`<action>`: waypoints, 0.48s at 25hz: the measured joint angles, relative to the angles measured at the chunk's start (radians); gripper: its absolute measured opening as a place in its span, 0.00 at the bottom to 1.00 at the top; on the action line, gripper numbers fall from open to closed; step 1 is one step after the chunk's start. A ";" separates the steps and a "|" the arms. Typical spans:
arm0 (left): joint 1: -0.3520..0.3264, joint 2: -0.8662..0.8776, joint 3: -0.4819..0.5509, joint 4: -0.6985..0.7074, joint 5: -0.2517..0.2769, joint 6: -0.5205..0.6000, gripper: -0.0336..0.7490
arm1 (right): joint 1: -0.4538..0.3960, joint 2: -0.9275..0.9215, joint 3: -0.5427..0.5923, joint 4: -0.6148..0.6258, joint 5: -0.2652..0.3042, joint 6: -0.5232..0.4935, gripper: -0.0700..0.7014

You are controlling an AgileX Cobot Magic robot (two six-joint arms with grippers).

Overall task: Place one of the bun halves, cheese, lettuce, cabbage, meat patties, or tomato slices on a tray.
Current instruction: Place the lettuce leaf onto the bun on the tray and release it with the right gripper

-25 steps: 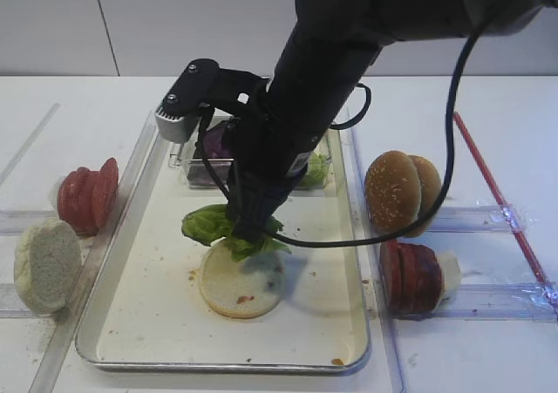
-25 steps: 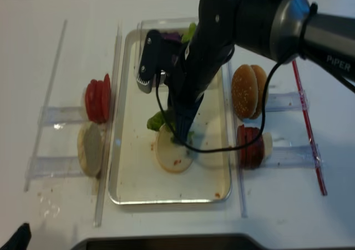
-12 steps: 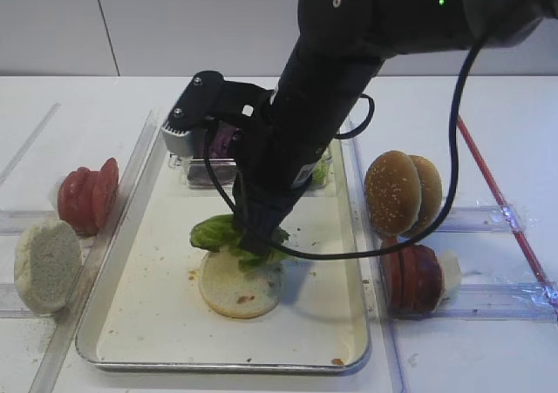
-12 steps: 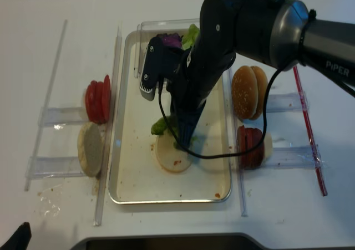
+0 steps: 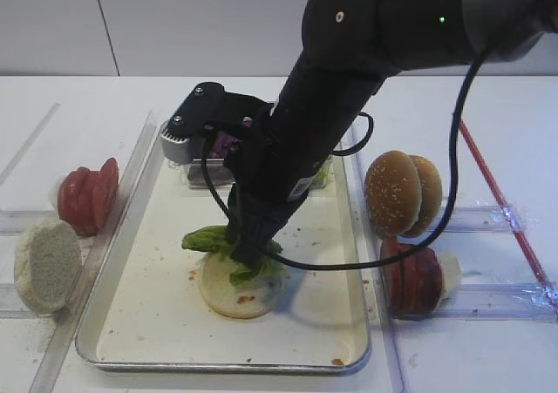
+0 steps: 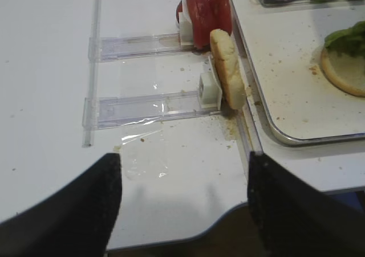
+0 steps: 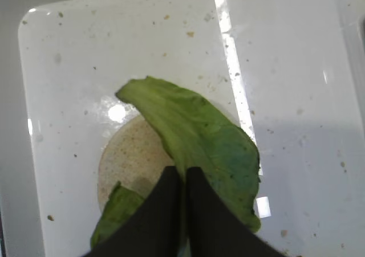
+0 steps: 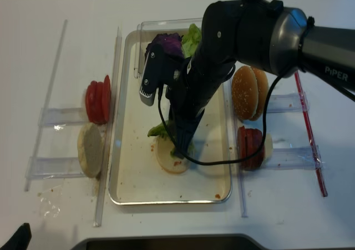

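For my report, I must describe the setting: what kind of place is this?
Probably a lab bench set up as a mock burger station: a white table, clear racks holding tomato slices and sesame buns, and a metal tray.

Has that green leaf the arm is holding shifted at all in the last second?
Yes. The lettuce has come down a little toward the tray, and now lies further over the bun half there.
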 joint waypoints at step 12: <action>0.000 0.000 0.000 0.000 0.000 0.000 0.60 | 0.000 0.000 0.000 0.024 0.018 -0.005 0.17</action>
